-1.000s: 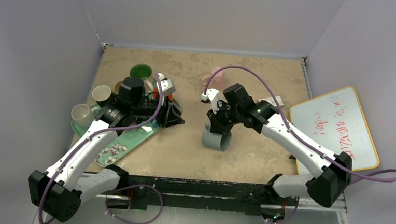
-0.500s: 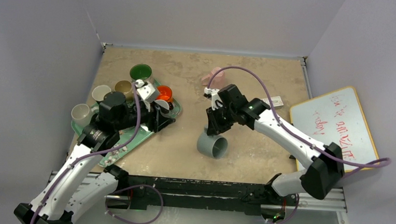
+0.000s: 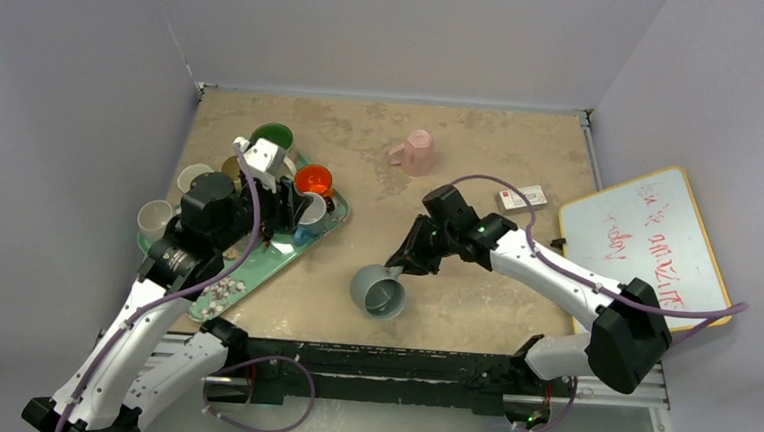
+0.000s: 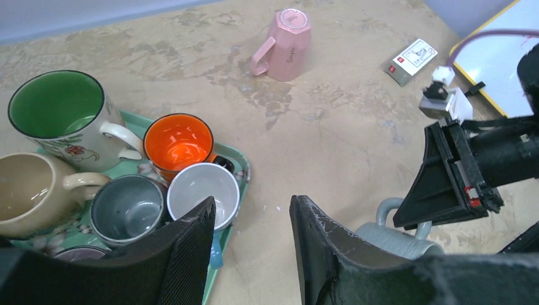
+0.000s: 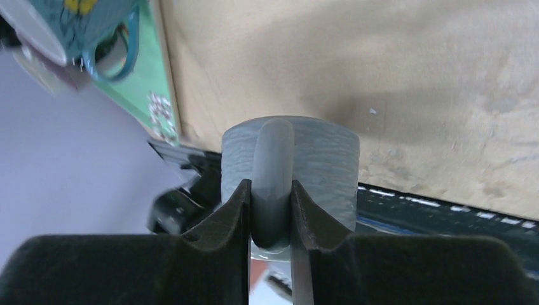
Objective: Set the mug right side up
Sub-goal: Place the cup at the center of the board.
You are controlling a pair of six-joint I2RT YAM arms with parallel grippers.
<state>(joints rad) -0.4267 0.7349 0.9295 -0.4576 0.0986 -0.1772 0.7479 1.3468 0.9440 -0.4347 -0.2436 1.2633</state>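
Grey mug (image 3: 378,293) shifted left, toward green tray (image 3: 275,255).

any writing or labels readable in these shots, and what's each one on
pink mug: one short dark word running down its side, too small to read
whiteboard: red handwriting, too blurred to read
small white card: a red mark and some print, too small to read
grey mug: no lettering shows
Nothing can be quoted with confidence.
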